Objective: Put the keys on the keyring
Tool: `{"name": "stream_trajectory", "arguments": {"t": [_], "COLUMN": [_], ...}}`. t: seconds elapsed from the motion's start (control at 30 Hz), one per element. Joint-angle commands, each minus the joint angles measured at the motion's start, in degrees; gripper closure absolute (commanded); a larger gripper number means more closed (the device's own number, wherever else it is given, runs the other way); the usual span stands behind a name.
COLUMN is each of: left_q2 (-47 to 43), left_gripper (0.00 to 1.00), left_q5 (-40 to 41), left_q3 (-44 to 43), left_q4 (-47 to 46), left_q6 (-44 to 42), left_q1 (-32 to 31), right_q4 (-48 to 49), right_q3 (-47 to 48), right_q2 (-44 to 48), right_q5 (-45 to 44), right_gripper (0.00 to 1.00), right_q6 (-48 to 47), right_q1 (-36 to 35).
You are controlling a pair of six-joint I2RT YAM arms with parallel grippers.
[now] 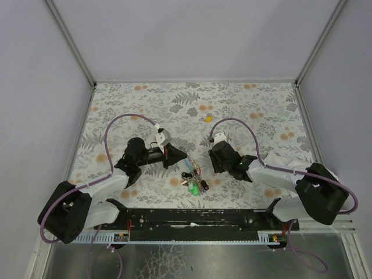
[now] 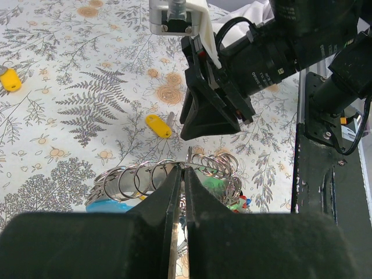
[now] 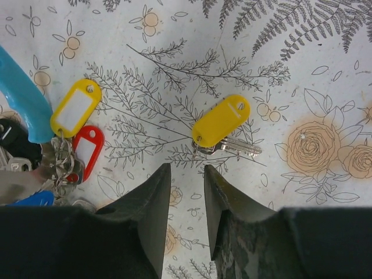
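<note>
Black left fingers (image 2: 168, 200) pinched on keyring (image 2: 156, 165), right fingers (image 3: 148, 215) slightly apart, yellow key (image 3: 221, 122) beyond.

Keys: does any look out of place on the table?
Yes: one lone yellow key lies far from the key cluster; a second yellow key lies loose before the right gripper.

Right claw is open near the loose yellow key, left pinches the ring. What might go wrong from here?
1. The loose yellow key lies flat on the table ahead of the open right claw; its thin blade may skid away instead of lifting.
2. The left claw grips the keyring only at its fingertips; a push while threading could pull it free.
3. Both claws sit close together and might collide.
</note>
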State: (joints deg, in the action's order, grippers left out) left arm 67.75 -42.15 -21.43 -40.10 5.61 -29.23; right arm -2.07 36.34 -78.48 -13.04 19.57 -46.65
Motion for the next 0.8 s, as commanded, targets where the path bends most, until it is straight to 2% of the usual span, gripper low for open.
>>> {"name": "stream_trajectory", "arguments": {"t": [0.0, 0.1, 0.33, 0.77], "left_q2": [0.1, 0.1, 0.2, 0.2], "left_gripper": [1.00, 1.00, 1.00, 1.00], "left_q5": [0.5, 0.6, 0.6, 0.2], "left_q3": [0.6, 0.6, 0.6, 0.5], "left_q4": [-1.2, -1.2, -1.2, -1.2], "left_q6": [0.5, 0.5, 0.6, 0.7], "left_q1": [-0.4, -0.4, -0.4, -0.4], "right_q4": [9.1, 9.8, 10.8, 9.1], "right_q3": [-2.1, -2.9, -2.1, -0.6], "right_q2": [0.3, -1.0, -3.7, -6.7], "right_q5": [-7.2, -9.9, -10.8, -11.6], "right_gripper": [0.65, 0.70, 0.75, 0.77], "right_q6": [3.8, 4.8, 5.2, 6.3], "right_q1": [-1.6, -2.1, -2.9, -3.4]}}
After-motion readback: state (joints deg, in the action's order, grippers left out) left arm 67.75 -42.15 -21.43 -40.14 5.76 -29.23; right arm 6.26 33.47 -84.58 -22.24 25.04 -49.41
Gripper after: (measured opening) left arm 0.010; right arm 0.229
